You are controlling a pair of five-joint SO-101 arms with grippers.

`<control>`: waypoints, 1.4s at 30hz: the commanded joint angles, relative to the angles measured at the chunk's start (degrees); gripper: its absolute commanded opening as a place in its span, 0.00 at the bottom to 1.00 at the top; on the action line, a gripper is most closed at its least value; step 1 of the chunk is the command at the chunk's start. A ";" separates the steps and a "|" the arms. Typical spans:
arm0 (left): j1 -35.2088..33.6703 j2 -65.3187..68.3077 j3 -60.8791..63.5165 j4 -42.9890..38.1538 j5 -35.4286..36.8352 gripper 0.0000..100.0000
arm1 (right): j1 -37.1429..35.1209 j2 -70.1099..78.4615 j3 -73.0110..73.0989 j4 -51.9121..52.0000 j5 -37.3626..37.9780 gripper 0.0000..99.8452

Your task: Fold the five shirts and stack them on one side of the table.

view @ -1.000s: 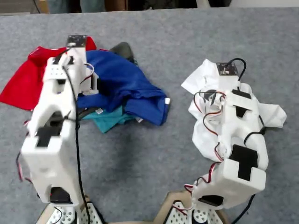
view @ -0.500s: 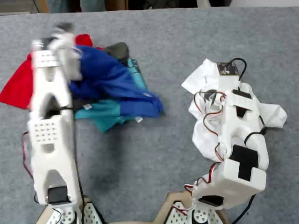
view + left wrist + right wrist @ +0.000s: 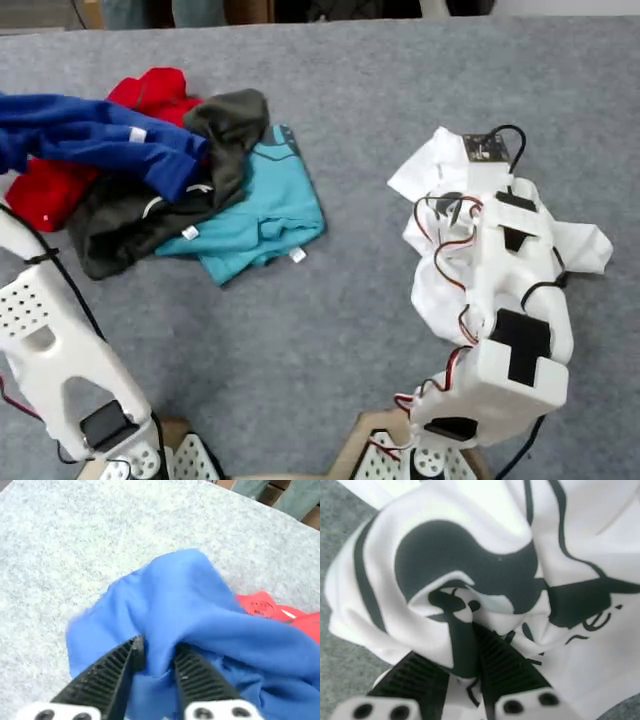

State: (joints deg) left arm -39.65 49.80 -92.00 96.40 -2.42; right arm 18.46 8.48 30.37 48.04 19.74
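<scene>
Where the high view's lower edge cuts the two bases, we see the left arm (image 3: 50,340) at lower left, slanting out past the left border. The right arm (image 3: 510,300) is at lower right, stretched upward across the white shirt (image 3: 585,245). That shirt lies crumpled on the grey table (image 3: 380,330) in the right half of the frame, well apart from the other garments, its cloth spreading out on both sides of the arm. In the right wrist view we find the right gripper (image 3: 465,630) low in the centre of the picture. Its ridged black jaws are nearly together, pinching a raised fold of the white shirt where a black print (image 3: 445,565) runs over the cloth.

Farther up the high view, left of centre, the teal shirt (image 3: 265,210) lies roughly flat, a white tag (image 3: 297,256) at its lower edge. The dark grey shirt (image 3: 120,225) overlaps its left side and reaches toward the middle of the frame's left side. Across that dark shirt drapes the blue shirt (image 3: 110,140), stretched into a long band that runs to the left border. In the left wrist view the left gripper (image 3: 155,652) sits at bottom centre, jaws narrow and clamped on a bunched fold of the blue shirt, with bare table beyond in the upper left. Farthest back in the high view, the red shirt (image 3: 150,90) peeks out above and below the blue band.
</scene>
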 commanded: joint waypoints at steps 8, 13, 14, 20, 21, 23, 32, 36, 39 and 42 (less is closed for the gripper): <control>18.95 -4.92 7.69 4.57 9.67 0.29 | -1.76 -0.04 1.54 -0.97 0.26 0.01; 30.64 -2.37 19.74 3.25 8.88 0.33 | -1.76 -0.04 1.54 -0.97 0.26 0.01; 32.40 -0.70 22.46 1.41 7.03 0.32 | -1.76 -0.04 1.54 -0.97 0.26 0.01; 32.31 10.46 28.44 -9.14 7.74 0.20 | -1.76 -0.04 1.54 -0.97 0.26 0.01; 31.34 11.78 28.35 -10.46 7.65 0.15 | -1.76 -0.04 1.54 -0.97 0.26 0.01; 28.35 14.07 26.51 -12.75 7.12 0.02 | -1.76 -0.04 1.54 -0.97 0.26 0.01; 11.38 12.04 -3.30 -5.45 7.21 0.03 | -1.76 -0.04 1.54 -0.97 0.26 0.01; 3.65 6.33 -3.12 -7.74 7.21 0.03 | -1.76 -0.04 1.63 -0.97 0.26 0.01; -2.07 3.52 -2.59 -9.14 7.21 0.03 | -1.76 -0.04 1.63 -0.97 0.26 0.01; -5.14 3.43 -2.95 -9.93 7.65 0.03 | -1.76 -0.04 1.63 -0.97 0.09 0.01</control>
State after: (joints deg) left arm -41.58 57.63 -92.26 87.87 4.88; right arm 18.37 8.40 30.73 47.69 19.74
